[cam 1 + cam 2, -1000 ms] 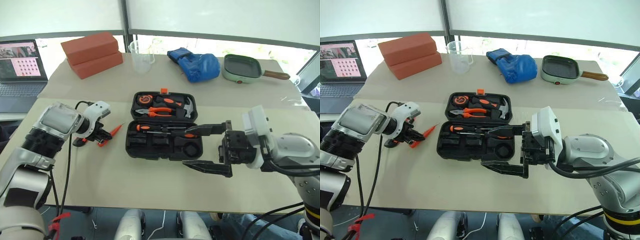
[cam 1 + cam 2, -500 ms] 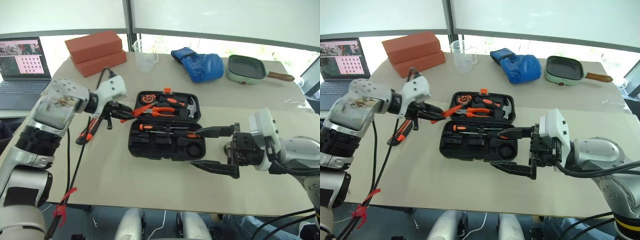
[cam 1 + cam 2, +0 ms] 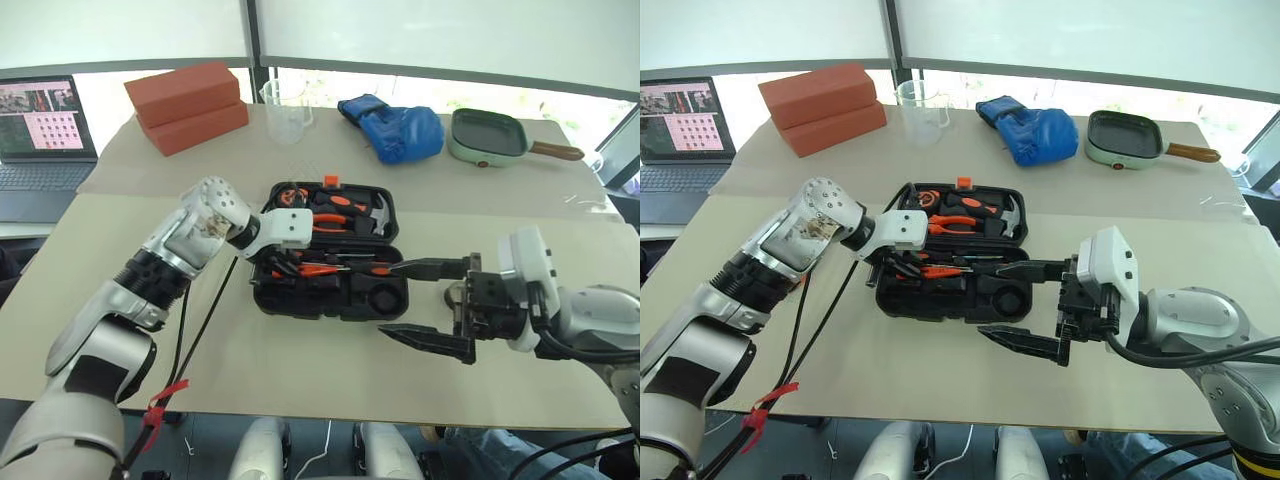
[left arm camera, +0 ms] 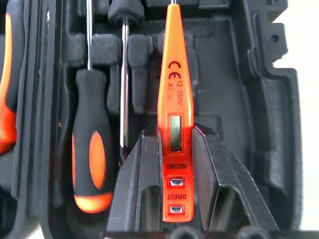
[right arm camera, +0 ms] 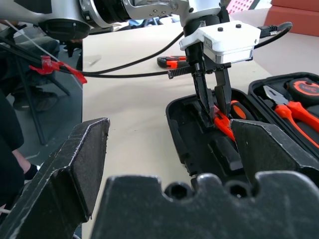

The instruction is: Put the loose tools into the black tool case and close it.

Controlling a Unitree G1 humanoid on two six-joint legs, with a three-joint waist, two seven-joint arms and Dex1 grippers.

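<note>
While your left gripper (image 4: 175,164) clamps the slim all-orange plastic tester screwdriver (image 4: 175,107), its long axis parallels the seated screwdrivers inside the black moulded-plastic tool case (image 3: 372,300); your right gripper (image 3: 428,303) waits open.

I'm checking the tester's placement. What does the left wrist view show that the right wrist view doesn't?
Left wrist view alone: the printed markings and small display on the orange tester, and a black-and-orange screwdriver lying in its slot beside it. Right wrist view alone: the pliers and tape measure in the lid, and a utility knife loose on the table. Both: the left tool shut on the tester over the open case.
</note>
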